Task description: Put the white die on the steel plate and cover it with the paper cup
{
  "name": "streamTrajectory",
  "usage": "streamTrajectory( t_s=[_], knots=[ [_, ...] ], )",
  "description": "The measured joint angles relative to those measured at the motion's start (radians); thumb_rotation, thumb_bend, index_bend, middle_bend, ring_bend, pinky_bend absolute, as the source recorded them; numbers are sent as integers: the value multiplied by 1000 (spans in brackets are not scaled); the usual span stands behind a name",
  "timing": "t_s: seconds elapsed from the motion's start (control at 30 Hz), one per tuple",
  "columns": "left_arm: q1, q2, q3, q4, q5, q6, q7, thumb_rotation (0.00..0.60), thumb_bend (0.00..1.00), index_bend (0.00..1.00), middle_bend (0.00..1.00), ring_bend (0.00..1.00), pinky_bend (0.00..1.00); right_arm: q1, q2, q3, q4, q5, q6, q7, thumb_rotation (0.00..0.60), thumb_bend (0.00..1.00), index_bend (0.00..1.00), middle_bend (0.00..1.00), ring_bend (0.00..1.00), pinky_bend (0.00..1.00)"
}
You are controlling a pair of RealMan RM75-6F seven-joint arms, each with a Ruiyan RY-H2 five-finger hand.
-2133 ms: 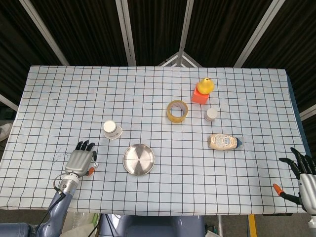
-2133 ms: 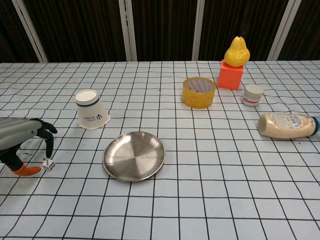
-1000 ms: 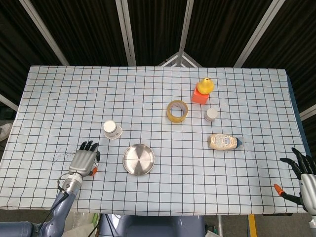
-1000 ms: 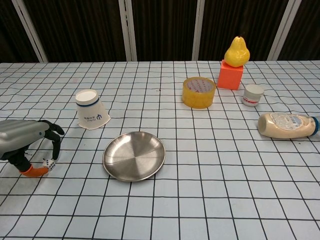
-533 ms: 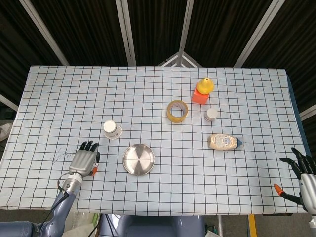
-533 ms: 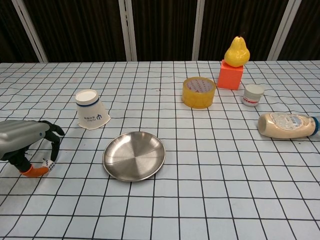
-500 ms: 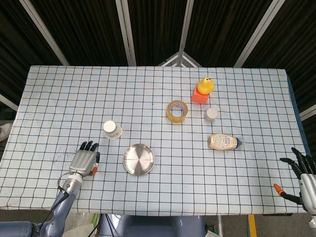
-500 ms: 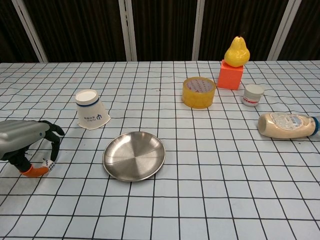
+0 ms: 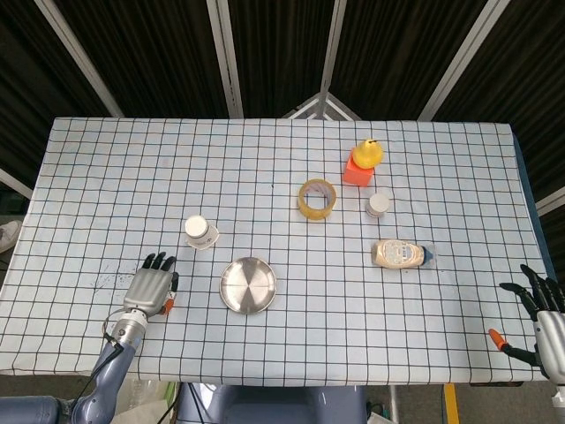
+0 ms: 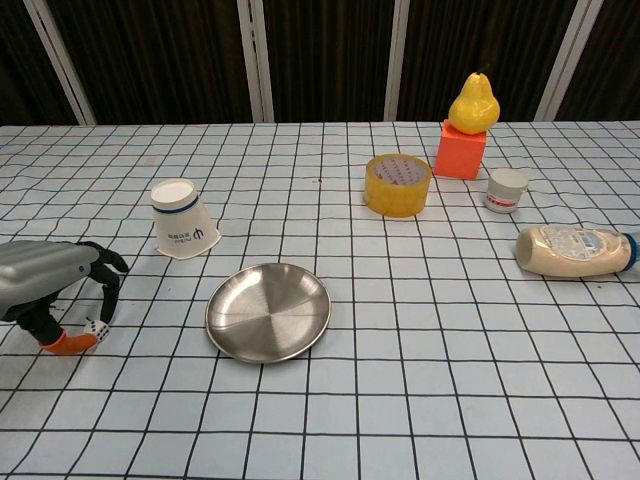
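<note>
Left hand point(image 10: 45, 285) has closed around white die point(image 10: 94, 329).

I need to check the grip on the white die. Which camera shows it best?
The chest view: the white die sits between the left hand's fingertips and orange thumb. In the head view that hand hides it.

The paper cup point(image 10: 183, 220) stands upside down and has a small blue sign and some tiny blue letters on its side, too small to read. The white die point(image 10: 95, 328) shows little black dots. The bottle point(image 10: 574, 250) lying on its side has a label, and the small white jar point(image 10: 506, 190) has a red mark. None can be read.
</note>
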Motion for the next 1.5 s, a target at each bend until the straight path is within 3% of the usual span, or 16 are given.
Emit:
streamTrajectory(
  t_s=[0.27,0.5,0.73,1.1,1.5],
  knots=[
    [3,12,-18,-29,33,-9,-61,600,500,530,119,0,0,1,0,-1,0,-3,0,-4,600,234,256,51,86,0],
    [-6,49,-62,-154,44,-53,-158,600,500,533,125,0,0,1,2,0,-3,-4,3,-4,600,235,256,51,86,0],
    [-61,41,-107,-213,-4,-86,-144,600,500,537,134,0,0,-3,7,1,-5,-4,10,5,600,234,256,51,85,0],
    [-171,-115,-168,-111,-104,-39,-6,600,500,538,134,0,0,-6,13,2,2,-1,14,26,600,235,256,51,86,0],
    [-244,-248,-196,38,-185,-25,46,600,500,539,142,0,0,-7,12,0,8,4,8,29,600,234,256,51,86,0]
  ],
)
